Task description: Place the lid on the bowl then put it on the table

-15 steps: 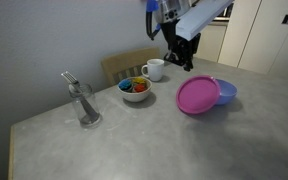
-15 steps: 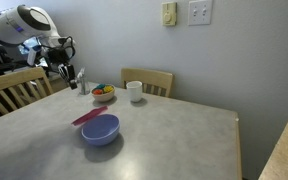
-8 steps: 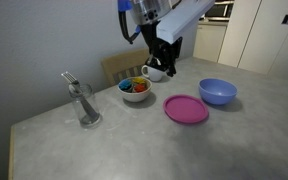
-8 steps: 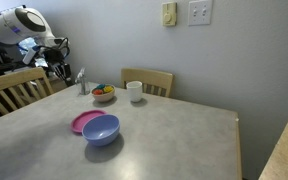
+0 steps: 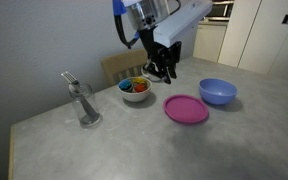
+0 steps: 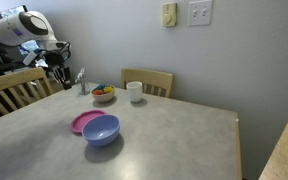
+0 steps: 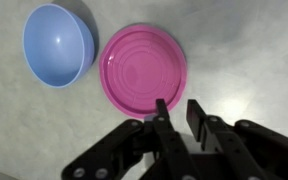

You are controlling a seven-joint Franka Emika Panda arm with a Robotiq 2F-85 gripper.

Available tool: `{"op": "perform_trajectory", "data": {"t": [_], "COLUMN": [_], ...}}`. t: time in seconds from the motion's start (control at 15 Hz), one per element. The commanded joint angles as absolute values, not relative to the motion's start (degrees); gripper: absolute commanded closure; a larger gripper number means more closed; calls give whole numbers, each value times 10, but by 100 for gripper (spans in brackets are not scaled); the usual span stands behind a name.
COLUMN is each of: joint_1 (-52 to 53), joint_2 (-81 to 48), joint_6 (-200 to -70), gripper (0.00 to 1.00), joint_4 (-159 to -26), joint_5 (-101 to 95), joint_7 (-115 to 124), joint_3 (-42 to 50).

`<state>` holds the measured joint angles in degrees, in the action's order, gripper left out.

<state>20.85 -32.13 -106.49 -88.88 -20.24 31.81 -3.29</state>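
Note:
The magenta-pink lid (image 5: 187, 109) lies flat on the grey table (image 5: 104, 150), right beside the periwinkle-blue bowl (image 5: 217, 91) and not on it. Both also show in an exterior view, the lid (image 6: 80, 123) just behind the bowl (image 6: 101, 129). In the wrist view the lid (image 7: 144, 68) lies next to the empty bowl (image 7: 57, 44). My gripper (image 7: 177, 105) hangs high behind the lid, fingers a little apart with nothing between them. In both exterior views the gripper (image 5: 162, 70) (image 6: 59, 75) is up in the air, away from the lid.
A small white bowl with colourful contents (image 5: 135, 88) stands near a white mug (image 6: 135, 91). A glass with a utensil in it (image 5: 82, 103) stands near the table's edge. Wooden chairs (image 6: 147, 80) stand at the table's sides.
One second ago the lid leaned tilted on the bowl. It now lies flat on the table beside the bowl. My gripper has drawn back and away from both.

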Motion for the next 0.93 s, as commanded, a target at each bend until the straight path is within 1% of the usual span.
{"op": "perform_trajectory", "data": {"t": [0.0,0.27,0.4,0.53,0.6,0.87], "joint_1": [195,182,175,163,178,178], "joint_2": [-283,-241,-222,-206,-239,-236], "joint_6": [-1040,-1044,-1045,-1041,-1041,-1041], "gripper": [42,12,0,0,0,0], "joint_4": [-920,-963,-984,-1000,-959,-962], "joint_5": [-153,-109,-93,-67,-93,-91], "joint_7": [297,294,292,286,307,307], "joint_3": [-40,-41,-41,-43,-38,-39]}}
